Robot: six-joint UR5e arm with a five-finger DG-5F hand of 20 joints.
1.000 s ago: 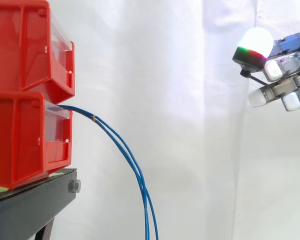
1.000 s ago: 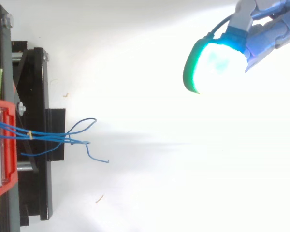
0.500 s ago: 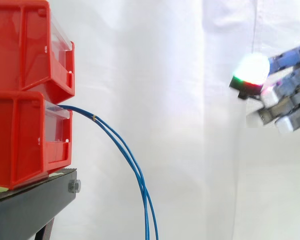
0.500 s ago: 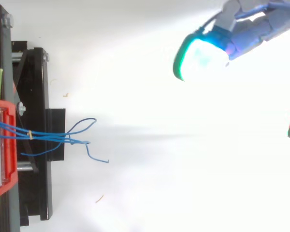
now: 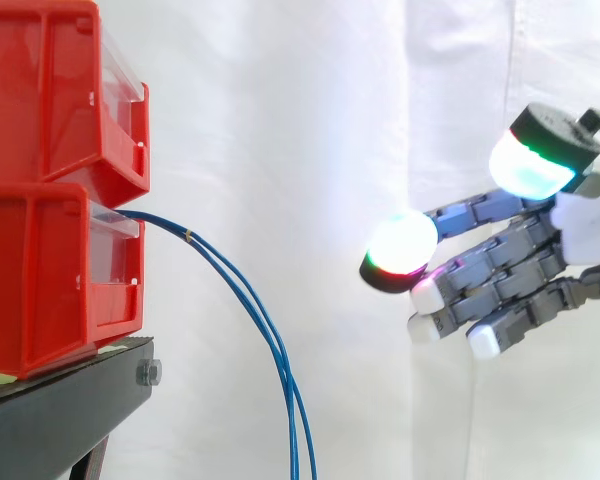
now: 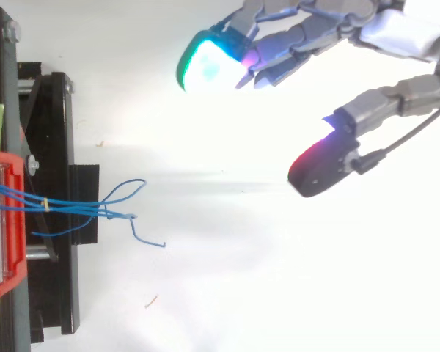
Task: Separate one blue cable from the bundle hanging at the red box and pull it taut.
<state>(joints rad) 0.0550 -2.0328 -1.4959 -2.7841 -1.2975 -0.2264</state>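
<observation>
Two red bins [image 5: 40, 120] are stacked on a black stand [image 5: 70, 400] at the left. The hand [image 5: 525, 265] is held well apart from them at the right, fingers spread and nearly straight, nothing gripped, presumably so that one strand can be admitted between thumb and fingers. The blue cable bundle [image 5: 293, 400] is hung slack from the lower bin's front. It is bound near the bin by a small yellow tie [image 5: 187, 236], so separation seems possible only below it.

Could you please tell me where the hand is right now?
In the side view the hand is at the right, open, apart from the blue cables hanging from the lower red bin.
</observation>
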